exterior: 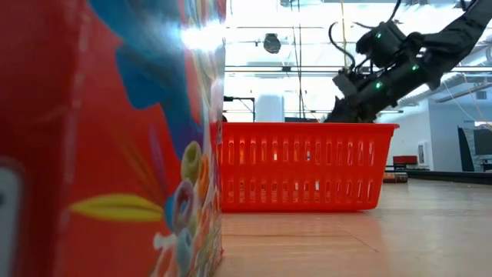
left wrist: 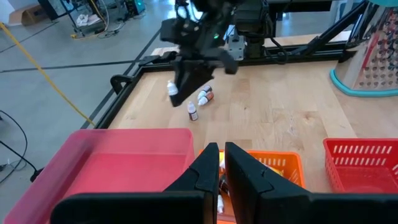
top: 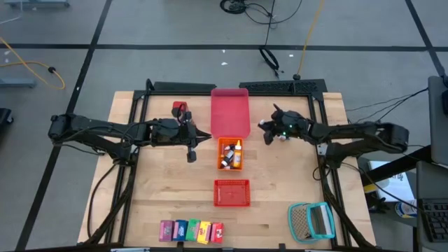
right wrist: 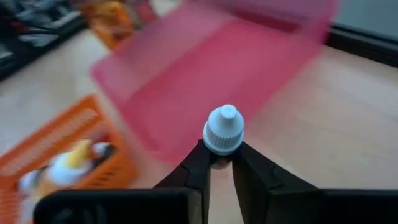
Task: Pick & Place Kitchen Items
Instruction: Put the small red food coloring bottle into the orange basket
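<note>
wooden tabletop held an orange basket of bottles beside the pink tray. right gripper pinched a white-capped bottle above the table near that tray; left gripper sat closed and empty to the left of the basket.

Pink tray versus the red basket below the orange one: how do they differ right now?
The pink tray has smooth solid walls; the red basket has slotted ones. The pink tray is the larger and lies farther up the table, touching the orange basket; the red basket sits apart, nearer the row of cartons. In the high view both look empty, and both lie on the table's centre line.
</note>
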Controlling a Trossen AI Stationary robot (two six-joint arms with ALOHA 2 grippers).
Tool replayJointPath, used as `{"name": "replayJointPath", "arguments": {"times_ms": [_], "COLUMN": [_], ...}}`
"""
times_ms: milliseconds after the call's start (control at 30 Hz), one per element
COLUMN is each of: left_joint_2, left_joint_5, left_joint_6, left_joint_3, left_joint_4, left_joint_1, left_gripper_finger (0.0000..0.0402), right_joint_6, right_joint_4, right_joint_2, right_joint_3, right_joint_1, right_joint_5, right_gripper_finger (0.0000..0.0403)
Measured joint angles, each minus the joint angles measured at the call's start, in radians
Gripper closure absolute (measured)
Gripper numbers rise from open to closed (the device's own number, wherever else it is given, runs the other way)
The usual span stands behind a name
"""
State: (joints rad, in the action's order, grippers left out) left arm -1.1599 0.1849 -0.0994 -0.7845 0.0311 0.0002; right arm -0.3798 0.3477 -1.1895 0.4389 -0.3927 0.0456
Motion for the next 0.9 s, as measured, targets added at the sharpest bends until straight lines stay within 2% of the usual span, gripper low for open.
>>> {"name": "replayJointPath", "arguments": {"times_ms": [200,567,900], "left_joint_2": [0.000,0.000,0.000], "left_joint_5": [0.000,0.000,0.000], "left_joint_6": [0.000,0.000,0.000], "left_joint_3": [0.000,0.000,0.000], "left_joint_4": [0.000,0.001,0.005], "left_joint_1": [0.000,0.000,0.000], "left_gripper_finger": [0.0371,0.0371,0.0371], "right_joint_6": [-0.016,-0.027,-0.012], "right_joint_4": [0.011,0.168,0.206], "right_joint_2": [0.030,0.030,-0.011], "right_joint_3": [0.000,0.000,0.032], "right_joint_1": [0.110,0.311,0.373], "right_joint_5": [0.000,0.003,0.011], "right_gripper_finger": [0.0363,0.0363,0.0362]}}
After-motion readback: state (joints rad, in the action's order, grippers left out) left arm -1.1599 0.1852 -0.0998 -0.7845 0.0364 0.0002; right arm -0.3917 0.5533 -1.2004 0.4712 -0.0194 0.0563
